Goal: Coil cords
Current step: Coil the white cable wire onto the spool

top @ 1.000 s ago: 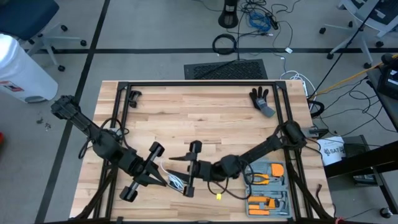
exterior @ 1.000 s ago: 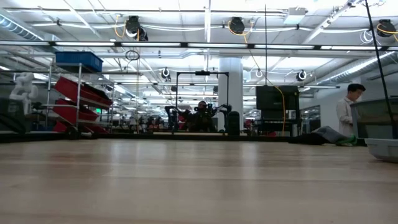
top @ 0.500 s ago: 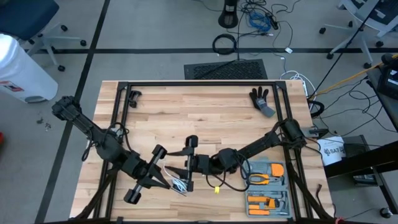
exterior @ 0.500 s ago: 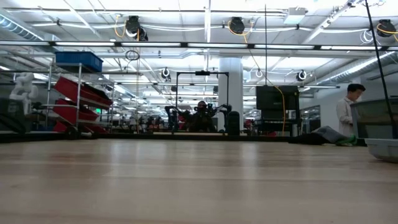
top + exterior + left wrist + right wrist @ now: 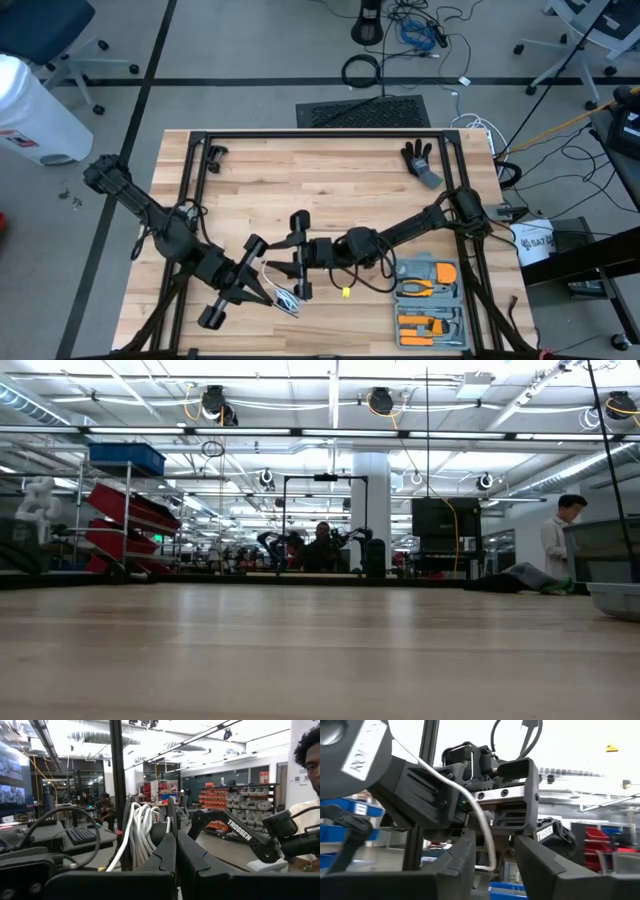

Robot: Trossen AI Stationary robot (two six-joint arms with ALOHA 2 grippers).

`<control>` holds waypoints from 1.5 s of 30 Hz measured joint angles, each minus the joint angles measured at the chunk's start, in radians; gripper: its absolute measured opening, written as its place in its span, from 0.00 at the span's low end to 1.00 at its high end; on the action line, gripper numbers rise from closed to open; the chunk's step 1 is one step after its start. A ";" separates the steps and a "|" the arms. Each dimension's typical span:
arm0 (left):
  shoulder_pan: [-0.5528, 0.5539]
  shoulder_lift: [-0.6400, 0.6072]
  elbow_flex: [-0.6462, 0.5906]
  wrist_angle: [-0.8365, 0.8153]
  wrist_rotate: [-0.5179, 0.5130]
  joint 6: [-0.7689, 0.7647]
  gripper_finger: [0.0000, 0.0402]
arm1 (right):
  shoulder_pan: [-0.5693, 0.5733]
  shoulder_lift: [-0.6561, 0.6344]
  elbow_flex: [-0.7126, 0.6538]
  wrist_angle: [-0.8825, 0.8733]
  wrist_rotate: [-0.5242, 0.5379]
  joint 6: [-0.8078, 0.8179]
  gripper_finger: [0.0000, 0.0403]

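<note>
The white cord (image 5: 287, 298) is gathered into a bundle of loops (image 5: 142, 827) near the table's front edge, with my left gripper (image 5: 268, 290) (image 5: 175, 845) shut on it. My right gripper (image 5: 274, 258) (image 5: 492, 855) stands open right beside it, facing the left gripper. One loose strand of the cord (image 5: 481, 815) curves down between the right fingers. I cannot tell whether they touch it. My left gripper pinches several loops of the white cord (image 5: 150, 837) together between its two fingers. The fingers slant a little upward and lie across the loops. The loops stand up past the fingertips, and a slack strand leads off toward my right gripper.
An open tool case with orange-handled pliers (image 5: 430, 295) lies at the front right, and a small yellow tag hangs on my right arm's cable. A black glove (image 5: 420, 160) and a black clip (image 5: 214, 155) lie near the far edge. A person (image 5: 307, 780) stands beyond the table.
My right gripper has gone toward the table's left edge, closer to the left gripper and the cord bundle, and has rolled a little. My left gripper has kept its hold on the loops.
</note>
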 joint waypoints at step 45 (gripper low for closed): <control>-0.091 -0.057 0.000 -0.253 -0.080 -0.027 0.00 | 0.205 -0.004 0.001 -0.346 0.396 0.154 0.00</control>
